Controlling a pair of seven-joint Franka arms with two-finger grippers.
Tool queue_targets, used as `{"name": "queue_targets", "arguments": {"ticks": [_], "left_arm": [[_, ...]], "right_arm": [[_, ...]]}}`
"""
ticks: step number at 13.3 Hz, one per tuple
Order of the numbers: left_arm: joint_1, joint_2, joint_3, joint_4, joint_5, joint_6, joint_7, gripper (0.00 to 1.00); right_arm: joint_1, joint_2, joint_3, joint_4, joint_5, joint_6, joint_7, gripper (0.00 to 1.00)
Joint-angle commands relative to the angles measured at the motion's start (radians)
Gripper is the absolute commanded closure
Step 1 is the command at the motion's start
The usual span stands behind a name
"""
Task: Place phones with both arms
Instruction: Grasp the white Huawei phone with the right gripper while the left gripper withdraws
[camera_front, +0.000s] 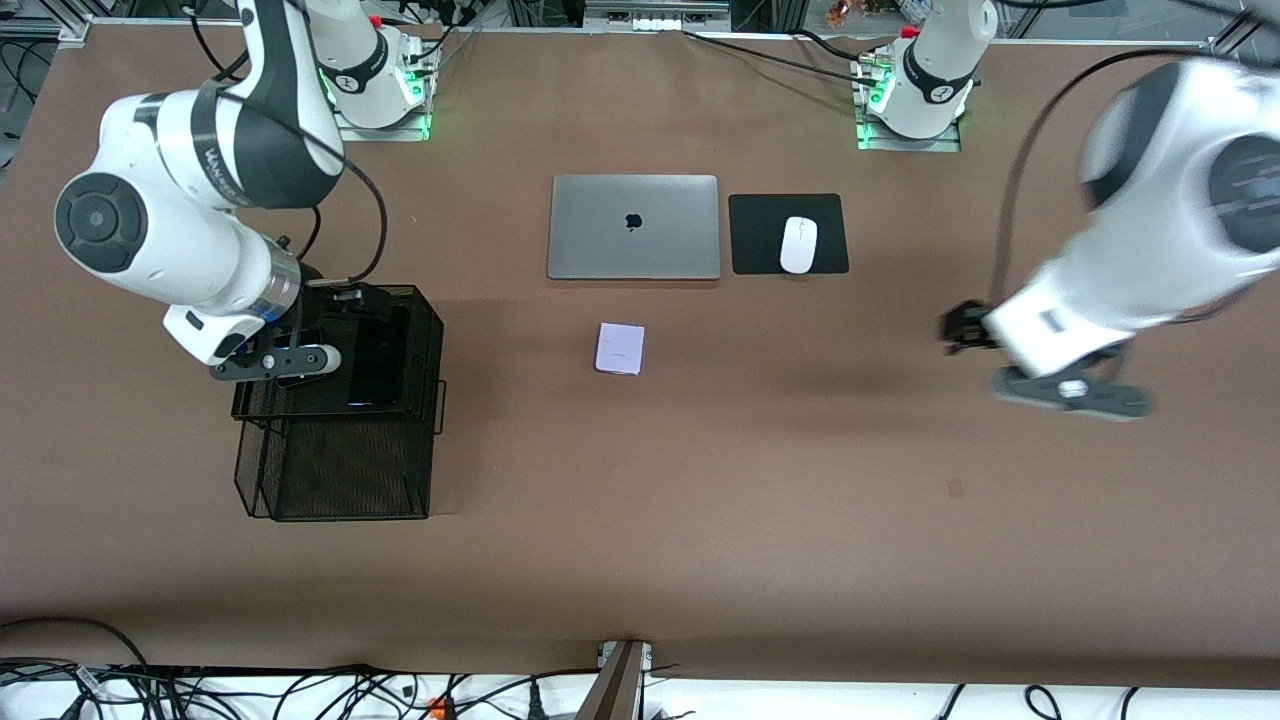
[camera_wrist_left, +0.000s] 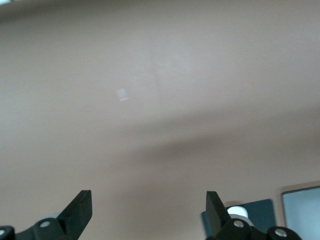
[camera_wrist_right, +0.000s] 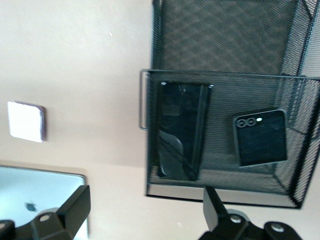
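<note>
Two phones lie in the upper tier of a black mesh basket (camera_front: 340, 480) toward the right arm's end of the table: a long slim black slab (camera_wrist_right: 181, 131) and, beside it, a small squarish black one (camera_wrist_right: 260, 137). My right gripper (camera_wrist_right: 146, 207) hangs above that basket, open, with nothing between its fingers. A pale lilac-white phone (camera_front: 620, 348) lies flat mid-table, nearer the front camera than the laptop. My left gripper (camera_wrist_left: 148, 210) is open and empty, up over bare table at the left arm's end, blurred in the front view (camera_front: 1075, 395).
A shut silver laptop (camera_front: 634, 227) lies in the middle of the table. Beside it, toward the left arm's end, a white mouse (camera_front: 798, 244) sits on a black pad (camera_front: 760, 235). The basket's lower tier juts out toward the front camera. The brown table (camera_front: 800, 520) stretches wide around the lilac-white phone.
</note>
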Motion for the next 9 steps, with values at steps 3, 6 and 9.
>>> {"name": "queue_targets", "arguments": {"ticks": [3, 6, 9], "left_arm": [[-0.184, -0.315, 0.384, -0.321, -0.142, 0.151, 0.108, 0.00], [-0.180, -0.446, 0.410, -0.508, -0.140, 0.299, 0.118, 0.00], [-0.136, -0.399, 0.410, -0.469, -0.142, 0.251, 0.112, 0.00]], "right_arm": [[0.029, 0.174, 0.152, 0.215, 0.024, 0.010, 0.350, 0.00], [0.031, 0.289, 0.281, 0.289, 0.022, 0.162, 0.583, 0.00], [0.049, 0.374, 0.362, 0.285, 0.015, 0.269, 0.703, 0.00]]}}
